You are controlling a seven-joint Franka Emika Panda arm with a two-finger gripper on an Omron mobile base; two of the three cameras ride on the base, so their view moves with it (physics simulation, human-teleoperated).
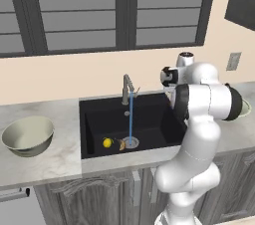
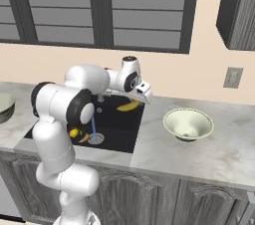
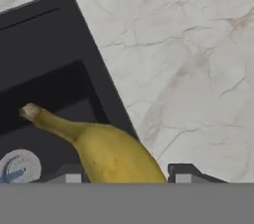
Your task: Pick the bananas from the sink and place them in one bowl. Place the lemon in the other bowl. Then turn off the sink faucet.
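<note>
A pale marble counter [image 1: 40,167] runs beneath a wide dark-framed window [image 1: 99,10], with grey cabinet doors below it. Set into the counter is the black sink [image 1: 149,119], and the white robot arm [image 1: 199,134] rises in front of it, bending over the basin's right side. The grey-beige bowl [image 1: 28,136] sits on the counter left of the sink; the paler, green-tinged bowl [image 2: 189,124] sits on the counter to the right. At the back rim stands the slim grey faucet [image 1: 127,88], with a thin blue stream of water [image 1: 131,117] falling to the round silver drain [image 1: 131,143]. The gripper [image 3: 126,174] hangs above the sink's right edge, its two fingers pinching a yellow banana [image 3: 106,151] held in the air. On the sink floor, just left of the drain, a second banana [image 1: 121,144] lies beside the small round lemon [image 1: 107,143].
</note>
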